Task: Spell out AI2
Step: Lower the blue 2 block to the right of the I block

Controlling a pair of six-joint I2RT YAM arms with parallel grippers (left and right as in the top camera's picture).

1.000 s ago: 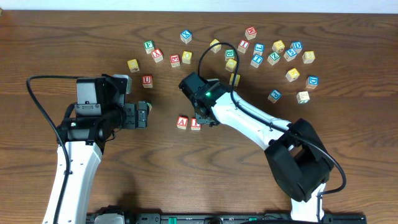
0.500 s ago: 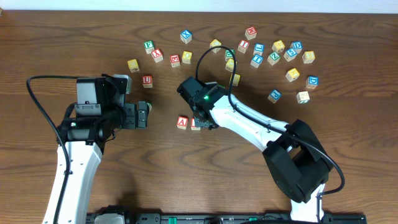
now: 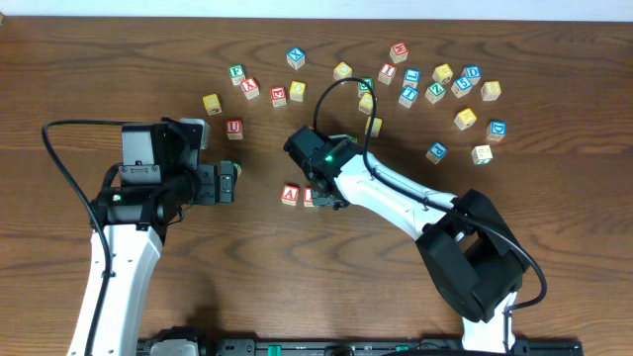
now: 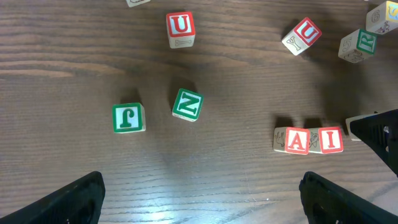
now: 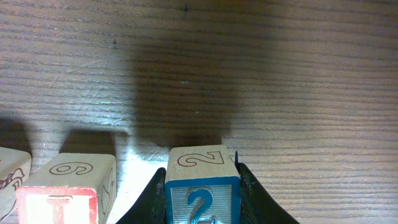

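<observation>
Right wrist view: the right gripper (image 5: 202, 202) is clamped on the 2 block (image 5: 202, 186), with one dark finger (image 5: 149, 204) pressed to each side. The blue face with the 2 is toward the camera. Can't tell if the block sits on the table (image 5: 280, 74) or just above it; its shadow lies right behind. The I block (image 5: 65, 186) is just beside it at picture left, with a small gap between and its red face turned the same way. A sliver of the A block (image 5: 9, 177) shows at the left border, close against the I block. Beyond is bare wood grain.

Left wrist view: the left gripper (image 4: 199, 202) has its jaws wide apart with nothing between them, dark tips at the bottom corners. Past them, a green J block (image 4: 128, 117) and a green N block (image 4: 187, 104) lie near each other, the N turned askew. At picture right, the A and I blocks sit side by side, touching, letters upright. The tip of the right gripper is just beside the I block at the frame edge. Farther off are a red U block (image 4: 180, 29) and a second U block (image 4: 301, 34), which is tilted.

Overhead view: the A and I blocks are mid-table and the right gripper is down next to the I block, hiding the 2 block. The left gripper hovers well apart at picture left. Loose blocks (image 3: 435, 84) are scattered along the far side of the table.
</observation>
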